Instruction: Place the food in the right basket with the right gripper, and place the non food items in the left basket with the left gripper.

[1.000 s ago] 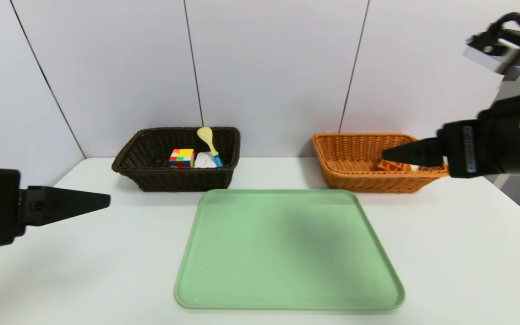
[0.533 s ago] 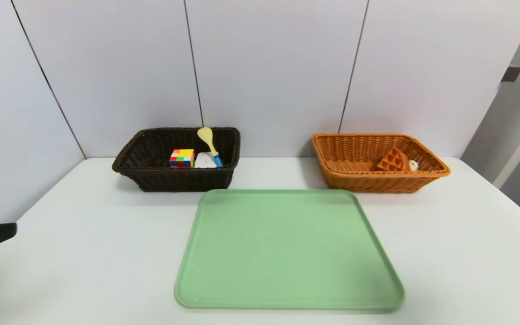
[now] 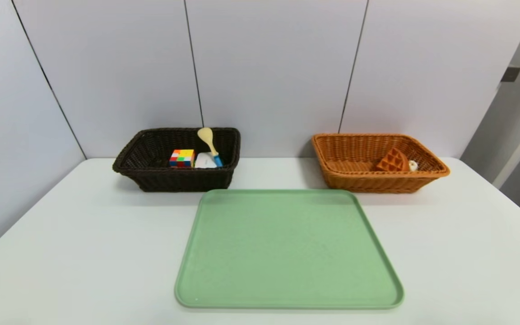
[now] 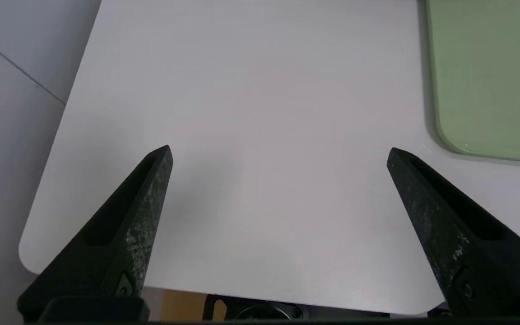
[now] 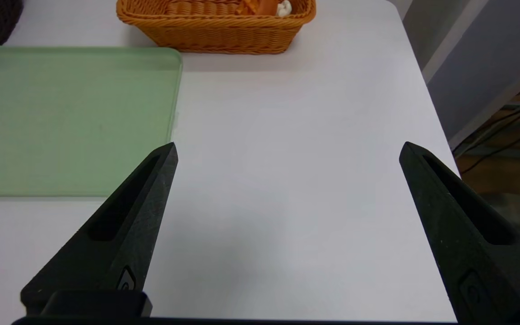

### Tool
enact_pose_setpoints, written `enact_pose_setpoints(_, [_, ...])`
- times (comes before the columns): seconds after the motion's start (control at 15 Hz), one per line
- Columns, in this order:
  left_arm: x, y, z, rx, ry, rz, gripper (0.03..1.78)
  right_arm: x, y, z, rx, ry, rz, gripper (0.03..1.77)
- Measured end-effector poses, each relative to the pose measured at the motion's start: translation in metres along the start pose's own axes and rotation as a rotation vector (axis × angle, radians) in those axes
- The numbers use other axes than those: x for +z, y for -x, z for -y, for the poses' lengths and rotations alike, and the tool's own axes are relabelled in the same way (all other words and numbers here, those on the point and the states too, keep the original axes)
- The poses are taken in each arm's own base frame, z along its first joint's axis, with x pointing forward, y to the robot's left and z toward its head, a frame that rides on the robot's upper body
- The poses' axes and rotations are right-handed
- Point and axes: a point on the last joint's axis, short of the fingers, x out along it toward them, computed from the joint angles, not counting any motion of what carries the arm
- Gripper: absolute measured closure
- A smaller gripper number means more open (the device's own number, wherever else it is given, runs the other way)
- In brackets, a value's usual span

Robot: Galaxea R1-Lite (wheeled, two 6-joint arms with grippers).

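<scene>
Both claws, left and right, gape empty over the bench; the waffle wedge sits in the orange-tan wicker basket, where knocking its rim could tip it out

Bench: white surface. Directly on it: green tray, dark brown basket beyond its left side, orange-tan basket beyond its right; baskets well apart.

No readable text, numbers or signs; faint marks on the white case are illegible.
</scene>
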Motion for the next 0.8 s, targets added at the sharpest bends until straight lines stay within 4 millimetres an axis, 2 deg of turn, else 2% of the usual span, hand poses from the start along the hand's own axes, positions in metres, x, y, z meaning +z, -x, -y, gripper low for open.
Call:
enact_pose_setpoints(0.6, [-0.070, 0.016, -0.012, 0.074, 0.040, 0.047, 0.12, -0.040, 0.025, 0.004, -0.071, 0.036, 0.069, 0.11])
enact_pose_setpoints(0.8, [-0.080, 0.016, -0.013, 0.078, 0.044, 0.058, 0.12, -0.056, 0.031, 0.004, -0.083, 0.062, 0.090, 0.11])
